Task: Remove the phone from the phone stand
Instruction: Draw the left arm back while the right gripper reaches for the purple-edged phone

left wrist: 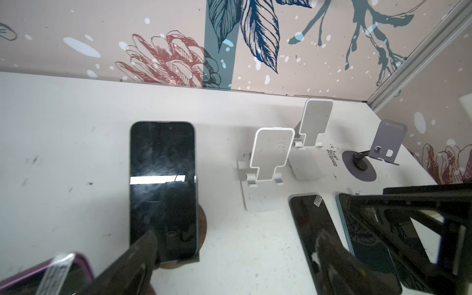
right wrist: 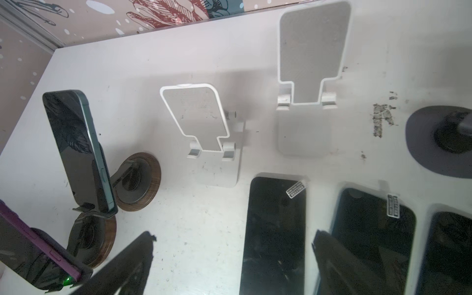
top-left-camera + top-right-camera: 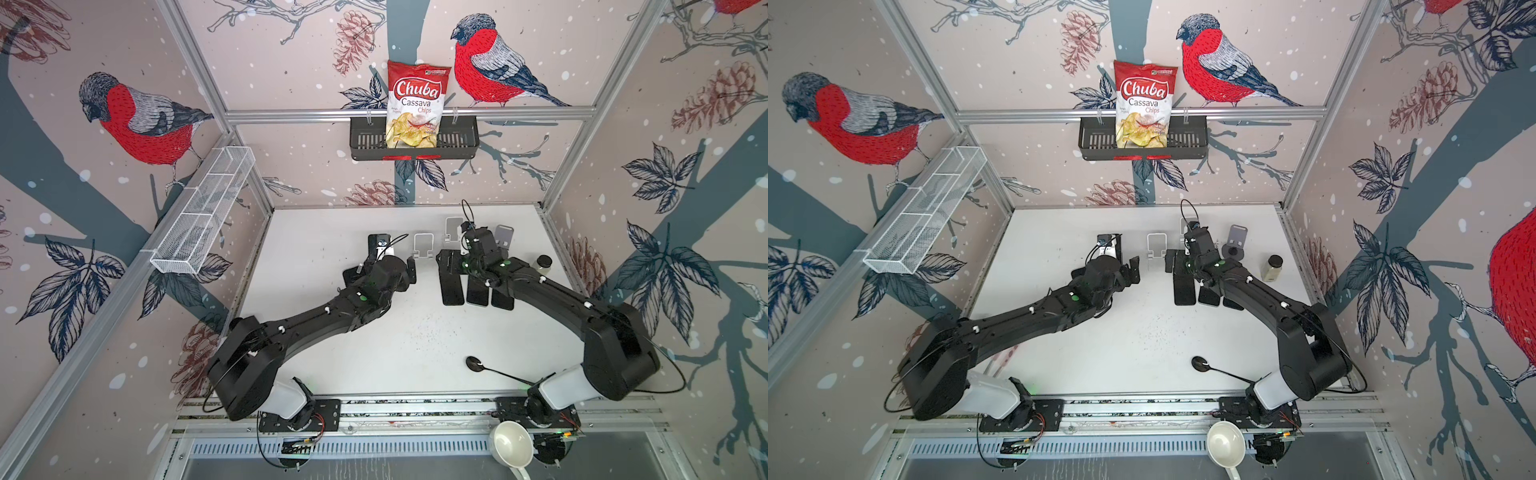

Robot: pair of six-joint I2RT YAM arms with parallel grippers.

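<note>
Wide-spread and holding nothing, the left claw (image 1: 236,235) fills the foreground of its wrist view. Ahead of it, in line with one finger (image 1: 143,252), a dark-screened phone (image 1: 163,184) leans upright on a round wooden stand (image 1: 202,229). Whether that finger touches the phone cannot be told. On the finger's outer side, just beside it, sits a purple phone (image 1: 38,275). Two white stands (image 1: 270,158) lie farther ahead, seen between the jaws. To the side, the right claw (image 2: 233,235) also gapes wide and grips nothing, poised over three flat phones (image 2: 274,229) on the white desk (image 2: 153,63).
</note>
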